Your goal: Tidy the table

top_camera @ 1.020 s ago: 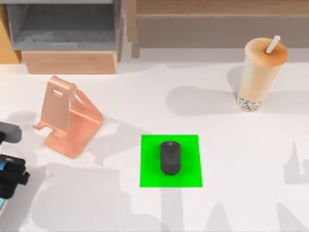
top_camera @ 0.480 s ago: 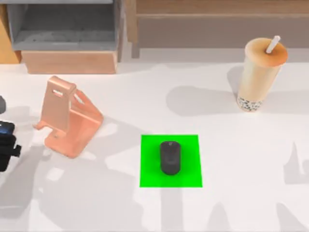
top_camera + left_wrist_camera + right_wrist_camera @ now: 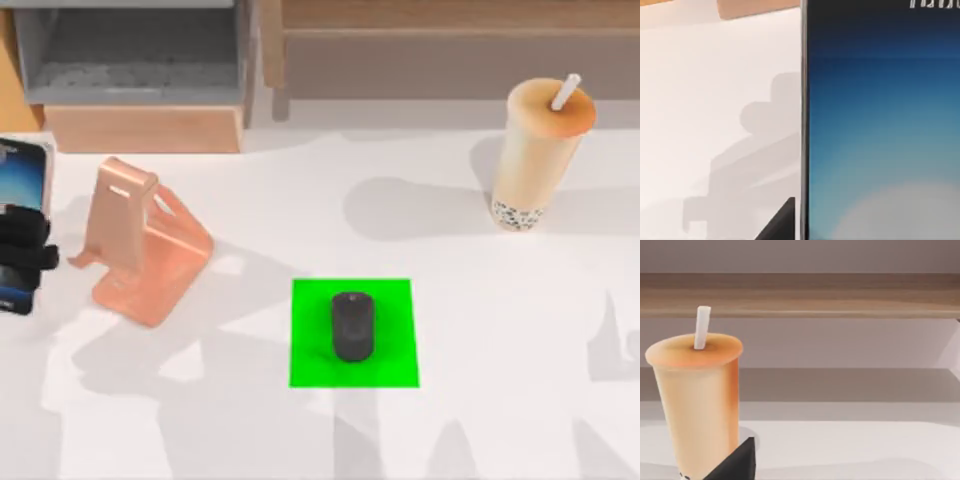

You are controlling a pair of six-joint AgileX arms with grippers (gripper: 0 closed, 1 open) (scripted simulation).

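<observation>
White and matte, the table [image 3: 480,420] spread wide under the camera, with a brown wooden shelf unit [image 3: 150,70] and its grey compartment along the far edge. At the top view's right stood a tall milk-tea cup [image 3: 540,150] with a straw; left of centre sat a copper phone stand [image 3: 140,245], and near the middle a green patch [image 3: 390,300] carried a dark mouse [image 3: 353,326].

At the table's left edge the left gripper [image 3: 22,250] was clamped across a phone [image 3: 20,180], which hung lifted just beside the stand, its blue screen close before the left wrist camera. The right arm seemed parked; whether its jaws were wide or narrow could not be told.

The step in hand looked like carrying the phone to the stand. Next would come lining its lower edge with the stand's lip and lowering gently, so the light stand did not tip.
</observation>
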